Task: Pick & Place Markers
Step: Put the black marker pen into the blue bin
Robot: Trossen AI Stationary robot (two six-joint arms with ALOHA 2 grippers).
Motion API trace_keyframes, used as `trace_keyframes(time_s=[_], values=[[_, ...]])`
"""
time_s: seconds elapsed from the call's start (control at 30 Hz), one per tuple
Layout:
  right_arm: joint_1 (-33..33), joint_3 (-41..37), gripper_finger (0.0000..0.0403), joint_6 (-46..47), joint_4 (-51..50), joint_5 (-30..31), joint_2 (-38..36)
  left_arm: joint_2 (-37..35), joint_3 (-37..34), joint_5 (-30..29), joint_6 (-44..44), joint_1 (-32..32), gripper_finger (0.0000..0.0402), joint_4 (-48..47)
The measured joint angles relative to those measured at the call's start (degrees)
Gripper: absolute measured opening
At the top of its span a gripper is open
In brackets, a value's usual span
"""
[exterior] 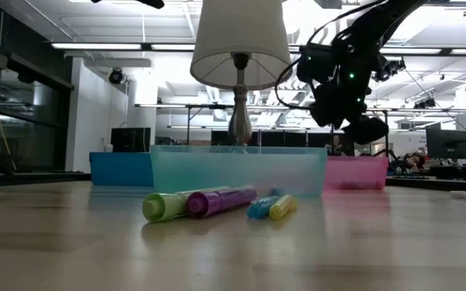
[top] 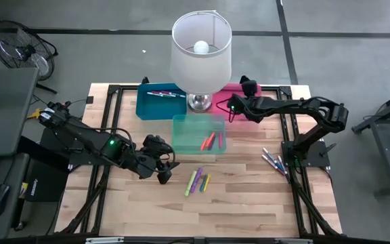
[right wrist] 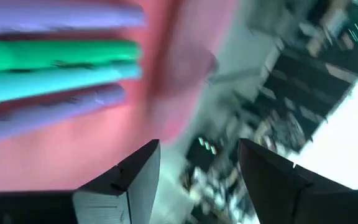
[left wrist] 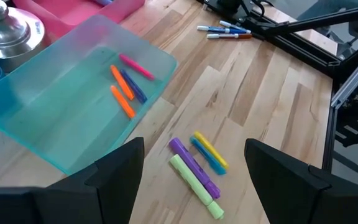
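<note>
Closest to the low camera, four markers (exterior: 217,202) lie loose on the wooden tabletop (top: 249,203) near its front-middle: a yellow-green one and a purple one side by side, then a blue and a yellow one just beside them. Left gripper (top: 168,166) hovers over the tabletop left of this cluster, fingers spread wide, nothing between them; its wrist view looks down on the same four markers (left wrist: 197,165). Behind them, toward the middle of the table, a clear teal bin (top: 198,133) holds orange, pink and dark markers (top: 210,141) near its right wall. A blue bin (top: 160,102) at the back-left holds a few markers (top: 161,93). A pink bin (top: 239,95) sits at the back, right of a white-shaded lamp (top: 200,51) on a silver base. Right gripper (top: 230,106) is extended over the pink bin, fingers parted and empty; its wrist view shows purple, green and light-blue markers (right wrist: 55,62) lying in the pink bin below. More markers (top: 275,161), mostly blue and white, lie scattered near the tabletop's right edge by the right arm's base.
</note>
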Motion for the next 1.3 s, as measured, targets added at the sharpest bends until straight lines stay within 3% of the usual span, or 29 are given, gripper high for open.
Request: trace_keyframes(time_s=[0.13,0.23,0.43,0.73,1.07,1.3], values=[[1.68,0.00,0.0205,9.40,-4.11,8.12,-0.01,0.00,0.00,0.00,0.20,0.00,0.0275,0.00],[3.52,0.00,0.0205,17.84,-12.32,7.58,-0.10,0.00,0.00,0.00,0.35,0.00,0.0275,0.00],[6.78,0.00,0.0200,43.07,-29.67,-8.41,-0.88,-0.02,0.00,0.79,1.63,0.00,0.0275,0.01],[11.61,0.00,0.0200,63.95,-44.81,-20.39,-6.35,-0.02,0.00,1.62,3.26,0.00,0.0275,0.15],[17.14,0.00,0.0200,85.89,-48.46,-45.87,-18.34,-0.02,0.00,1.99,4.33,0.00,0.0275,0.31],[25.98,0.00,0.0200,100.99,-45.88,-51.82,-20.91,-0.02,0.00,2.80,6.04,0.00,0.0275,0.28]])
